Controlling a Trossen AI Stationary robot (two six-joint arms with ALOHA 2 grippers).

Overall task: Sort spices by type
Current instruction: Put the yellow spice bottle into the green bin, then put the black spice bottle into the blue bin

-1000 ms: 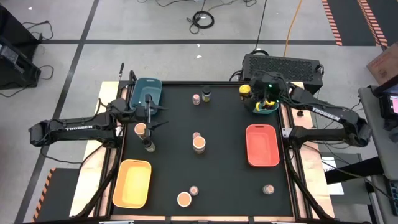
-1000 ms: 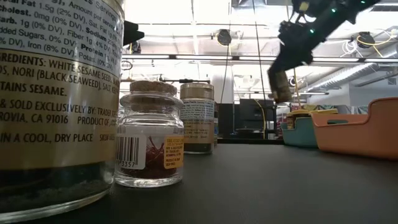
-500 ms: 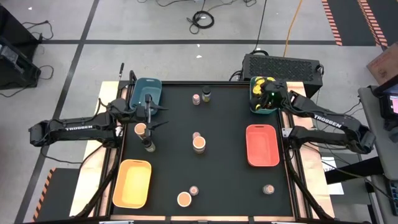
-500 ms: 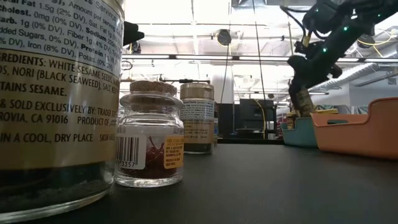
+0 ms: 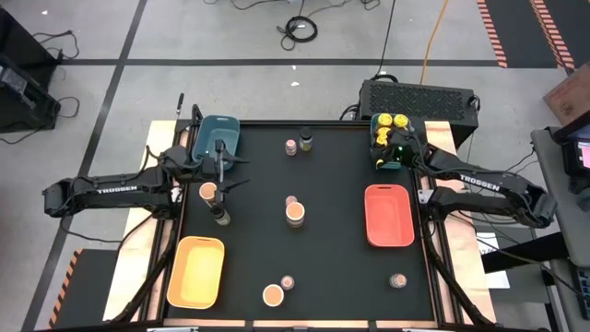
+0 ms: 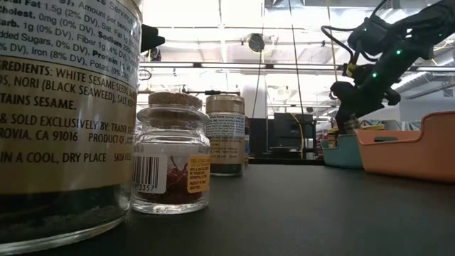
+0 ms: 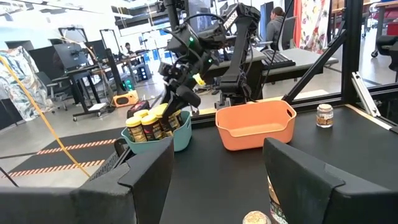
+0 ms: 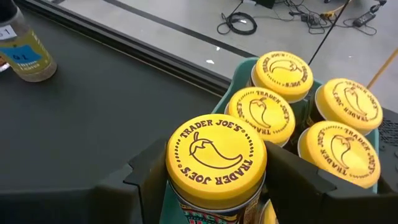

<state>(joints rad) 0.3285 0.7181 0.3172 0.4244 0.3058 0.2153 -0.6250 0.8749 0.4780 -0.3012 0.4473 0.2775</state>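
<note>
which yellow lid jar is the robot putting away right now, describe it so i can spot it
Look at the teal tray at the table's far right corner, packed with yellow-lidded jars. The one you want sits between the right hand's fingers, at the tray's near end. Its neighbours stand free; only it is gripped.

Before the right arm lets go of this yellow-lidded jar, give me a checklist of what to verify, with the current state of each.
1. Right end effector grips the yellow-lidded jar: ok.
2. Jar over the teal tray: ok.
3. Jar's base resting on the tray floor: cannot tell, hidden.
4. Tray holds only yellow-lidded jars: ok, five sit inside.
5. Room for the held jar beside them: cannot tell.
6. Left end effector clear of the right arm, over the table's far-left area: ok.
</note>
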